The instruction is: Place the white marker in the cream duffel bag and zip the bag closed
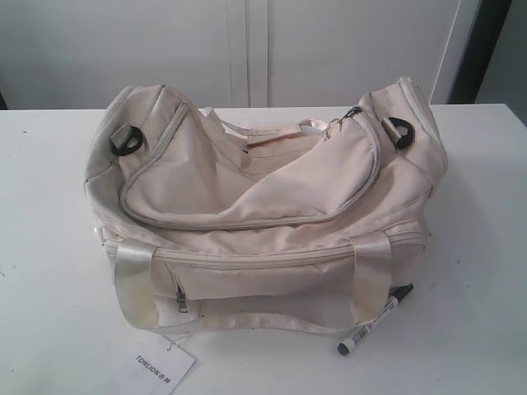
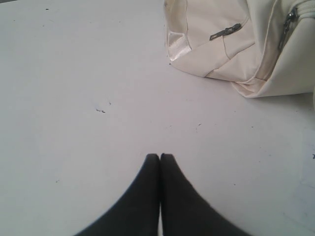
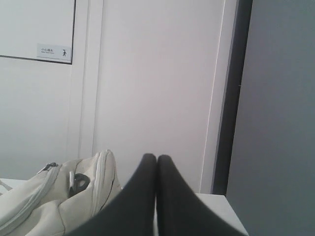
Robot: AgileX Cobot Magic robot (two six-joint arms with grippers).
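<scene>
Cream duffel bag, paper tag reading TONLION, lies beside white marker; left gripper and right gripper closed, empty.

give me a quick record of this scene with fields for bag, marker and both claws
bag: cream duffel on the white table, top zip looks shut
marker: on the table beside the bag's front corner, not inside
tag: lying on the table by the bag
left claw: shut, empty, over bare table
right claw: shut, empty, apart from the bag
</scene>
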